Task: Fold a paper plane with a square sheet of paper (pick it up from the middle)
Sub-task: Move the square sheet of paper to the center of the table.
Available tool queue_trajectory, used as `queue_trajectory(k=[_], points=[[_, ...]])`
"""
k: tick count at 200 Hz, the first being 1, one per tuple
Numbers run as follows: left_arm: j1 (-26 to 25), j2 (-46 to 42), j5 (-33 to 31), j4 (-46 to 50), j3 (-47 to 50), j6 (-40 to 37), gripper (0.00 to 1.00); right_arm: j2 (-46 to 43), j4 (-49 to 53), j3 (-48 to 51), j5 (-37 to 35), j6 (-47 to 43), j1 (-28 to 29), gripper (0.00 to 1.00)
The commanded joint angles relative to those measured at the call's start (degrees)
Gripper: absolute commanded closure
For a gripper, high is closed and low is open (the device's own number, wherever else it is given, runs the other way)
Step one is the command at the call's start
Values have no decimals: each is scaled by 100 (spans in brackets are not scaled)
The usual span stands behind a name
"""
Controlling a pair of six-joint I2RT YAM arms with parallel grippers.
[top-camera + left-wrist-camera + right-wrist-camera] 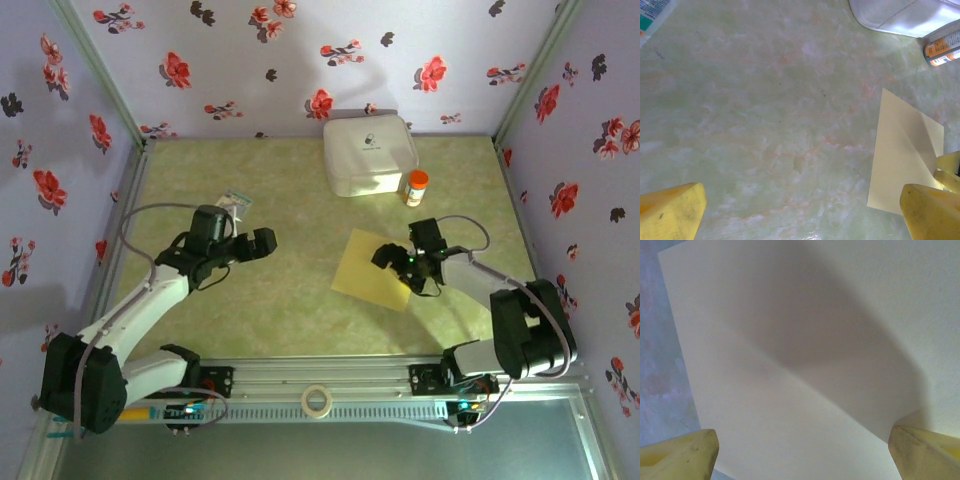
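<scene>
the thin yellow square sheet of paper [358, 275] is seen lying on the green marbled table [270, 180]; the right gripper [397, 267] is held spread wide over it, and the left gripper [258, 243] is held spread wide, well apart from it.

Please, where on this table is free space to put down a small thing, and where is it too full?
Free: the wide middle between the left gripper and the yellow sheet; also the far strip between the small card and the white box. Crowded: the right side, where box, orange bottle, sheet and the right gripper sit close.
</scene>
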State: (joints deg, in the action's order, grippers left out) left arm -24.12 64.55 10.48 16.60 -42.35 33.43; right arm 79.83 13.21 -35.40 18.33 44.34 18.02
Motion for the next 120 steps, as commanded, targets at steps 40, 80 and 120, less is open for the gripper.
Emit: queue_trajectory(k=[40, 80, 120], points=[[-1, -198, -1216, 986, -416, -348, 0, 905, -100, -295, 294, -222, 937, 10], [28, -498, -1276, 898, -401, -696, 0, 1283, -361, -631, 358, 43, 1447, 11], [27, -796, -826, 418, -119, -766, 0, 1544, -830, -824, 546, 514, 1842, 11]])
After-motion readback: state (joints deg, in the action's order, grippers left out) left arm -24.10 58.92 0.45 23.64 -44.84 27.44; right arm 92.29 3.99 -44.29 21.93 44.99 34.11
